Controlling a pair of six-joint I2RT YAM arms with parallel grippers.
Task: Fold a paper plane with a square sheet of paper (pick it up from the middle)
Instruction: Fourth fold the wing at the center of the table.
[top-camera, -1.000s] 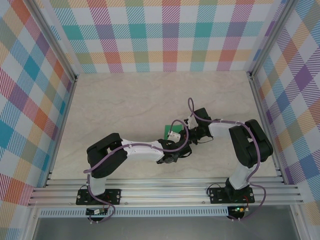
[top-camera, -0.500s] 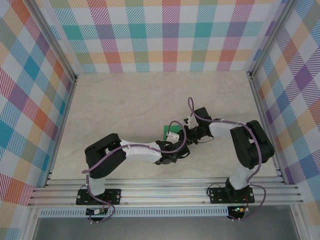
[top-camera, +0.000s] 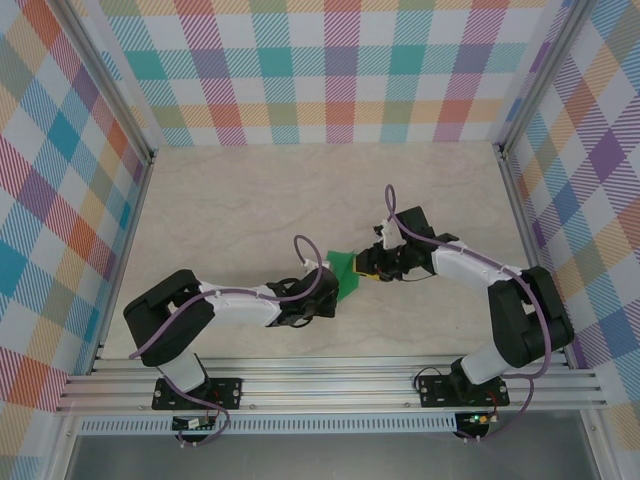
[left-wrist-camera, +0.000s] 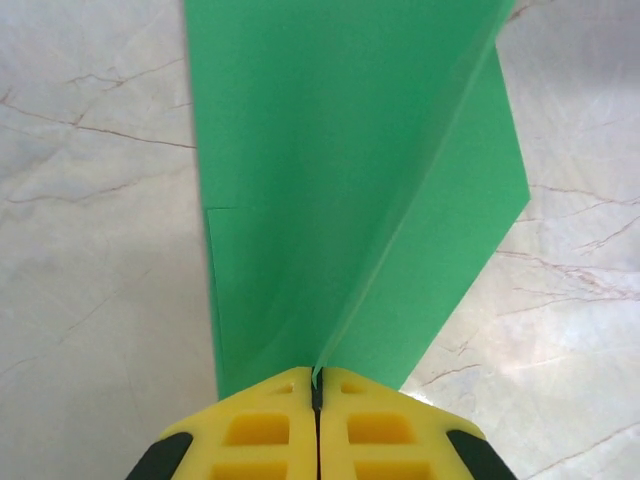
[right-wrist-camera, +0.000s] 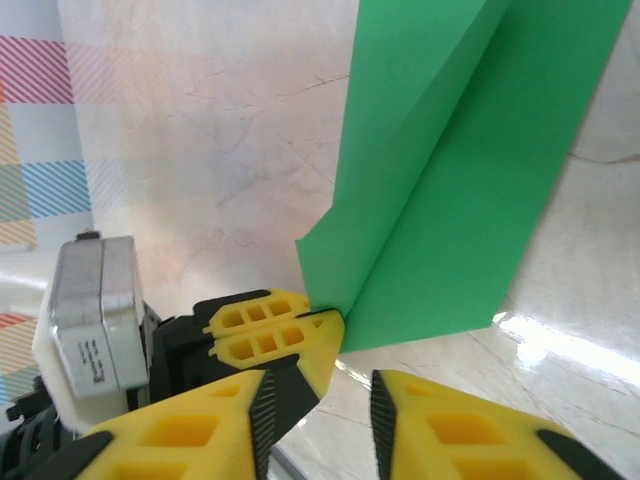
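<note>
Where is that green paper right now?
In the top view the green paper is near the middle of the table, pinched by the left gripper, with the open right gripper just to its right.

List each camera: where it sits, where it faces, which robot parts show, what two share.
Top external: above and behind the bases, facing down on the pale marble table; both arms, left gripper, right gripper.
Left wrist: on the left arm, facing along its shut gripper to the creased bright green paper sheet it pinches.
Right wrist: on the right arm, facing past its open gripper.
Shared: both wrist views show that sheet.
</note>
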